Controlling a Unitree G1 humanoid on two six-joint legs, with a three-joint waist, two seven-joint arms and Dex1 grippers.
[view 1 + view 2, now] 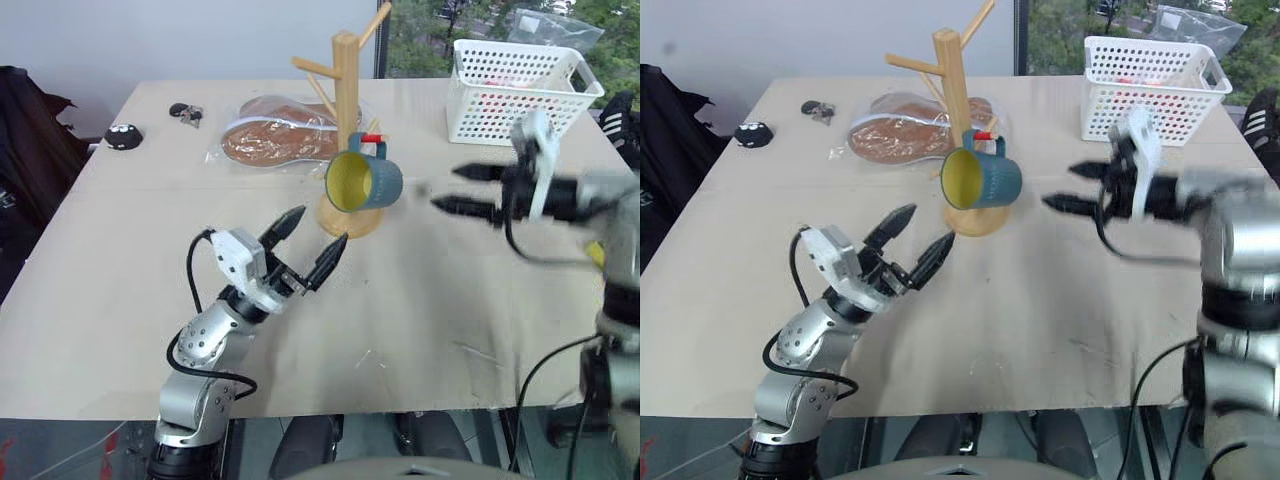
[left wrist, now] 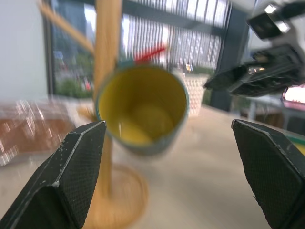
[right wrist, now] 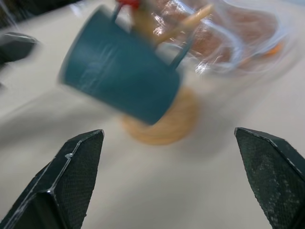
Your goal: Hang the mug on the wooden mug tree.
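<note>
Mug (image 1: 364, 181) is on the wooden mug tree (image 1: 346, 100) now, handle hooked over the red-tipped peg (image 1: 372, 138), body tipped sideways so the yellow inside faces my left gripper (image 1: 317, 246). It sits just past that gripper's fingertips, up and slightly to the right of them, not touching. Left jaws are spread wide with nothing between them; in the left wrist view the mug mouth is framed in the gap but well clear of both fingers. My right gripper (image 1: 456, 189) is off to the mug's other side, near but apart from it, jaws wide and empty too; the right wrist view shows the blue wall of the mug and the round base ahead of the fingers with clear space between. So I'd call the task basically done: mug hanging, both hands off it. The mug is blurred in both wrist views, so it may be swinging on the peg, can't say for sure, and I can't see how deep the handle sits on the peg. What's left, as I judge it: check it settles and stays hooked, then pull both arms back clear of the tree without clipping the mug or the base.
</note>
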